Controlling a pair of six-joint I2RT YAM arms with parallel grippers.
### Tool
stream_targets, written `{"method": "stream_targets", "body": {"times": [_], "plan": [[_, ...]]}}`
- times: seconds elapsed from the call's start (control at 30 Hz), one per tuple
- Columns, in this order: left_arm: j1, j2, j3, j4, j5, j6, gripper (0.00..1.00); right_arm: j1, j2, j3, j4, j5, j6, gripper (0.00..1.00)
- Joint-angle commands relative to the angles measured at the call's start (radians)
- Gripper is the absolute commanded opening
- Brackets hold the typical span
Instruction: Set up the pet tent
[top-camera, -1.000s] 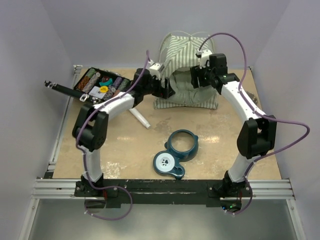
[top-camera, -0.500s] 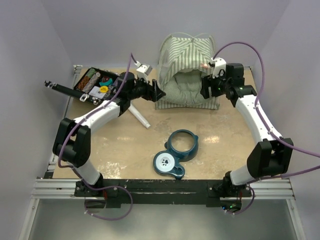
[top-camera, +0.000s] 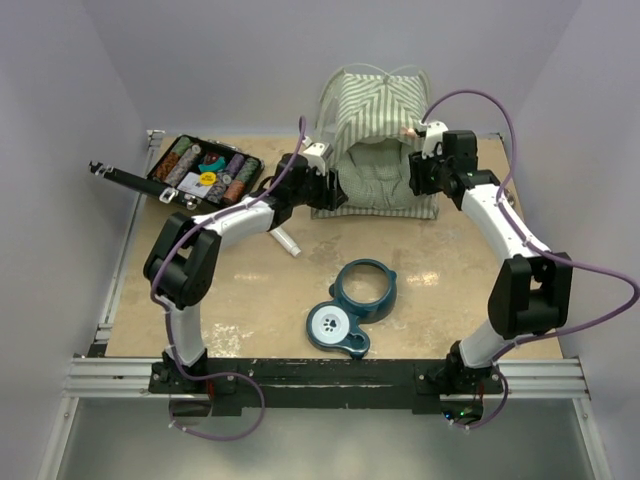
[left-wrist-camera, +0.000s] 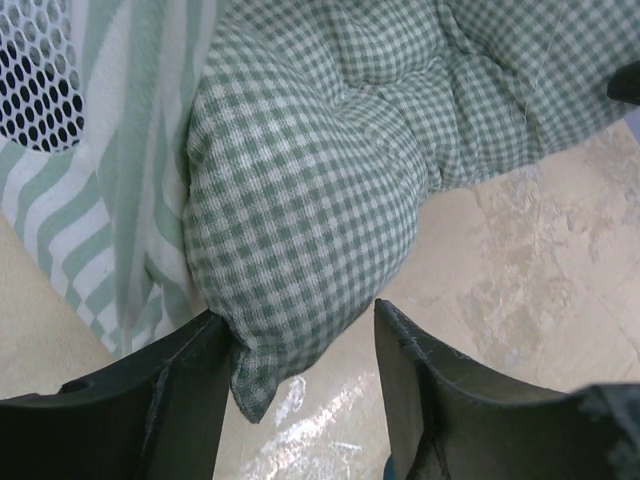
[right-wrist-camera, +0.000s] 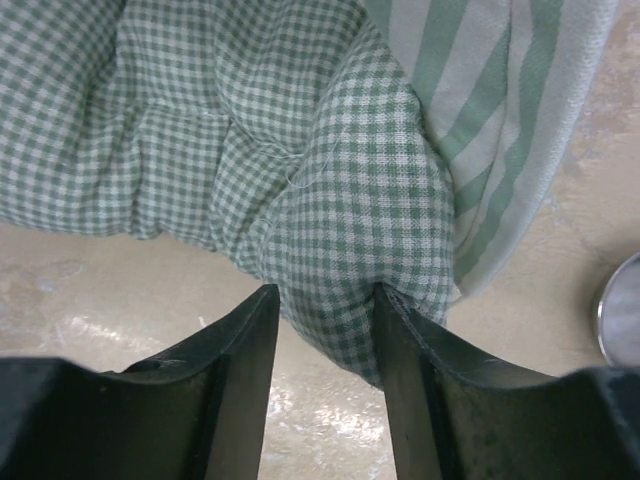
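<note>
The pet tent (top-camera: 375, 100) is seen standing at the upper centre of the top view, against the far edge of the table (top-camera: 450, 300), with its arched doorway turned toward the arms. The doorway is filled by a green checked cushion (top-camera: 375, 185), whose long axis runs left to right across the frame. The left gripper (top-camera: 328, 190) is placed at the cushion's left front corner and the right gripper (top-camera: 418, 180) at its right front corner, so the tent lies just beyond both, and neither arm is clearly nearer. In the left wrist view the jaws are spread around the corner: one finger (left-wrist-camera: 190, 380) is touching it, the other is held apart. In the right wrist view the corner lies between both fingers, not yet pinched. The coming move is judged to depend on these two corners being driven evenly into the opening. A teal bowl stand (top-camera: 355, 305) is seen at lower centre and a tray (top-camera: 205, 168) at upper left. A paw print is visible on the stand; no writing can be read.
</note>
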Motion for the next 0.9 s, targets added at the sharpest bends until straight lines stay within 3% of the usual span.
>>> {"method": "stream_targets", "body": {"times": [0.0, 0.13, 0.4, 0.63, 0.77, 0.87], "plan": [[-0.006, 0.039, 0.112, 0.027, -0.066, -0.016, 0.58, 0.001, 0.023, 0.0, 0.032, 0.045, 0.007, 0.44], [-0.007, 0.049, 0.14, 0.01, -0.074, 0.0, 0.52, 0.001, 0.0, 0.036, -0.049, 0.065, -0.013, 0.63], [-0.008, 0.029, 0.116, 0.013, -0.079, 0.007, 0.4, 0.0, -0.107, 0.016, -0.095, 0.132, -0.025, 0.68], [-0.008, 0.032, 0.119, 0.013, -0.074, 0.01, 0.39, -0.006, -0.098, 0.023, -0.09, 0.138, -0.042, 0.68], [-0.011, 0.04, 0.126, 0.033, -0.056, 0.033, 0.38, -0.006, -0.034, 0.011, -0.072, 0.138, -0.054, 0.59], [-0.022, 0.045, 0.128, 0.067, -0.051, 0.084, 0.24, -0.003, -0.008, -0.016, 0.007, 0.116, -0.047, 0.41]]}}
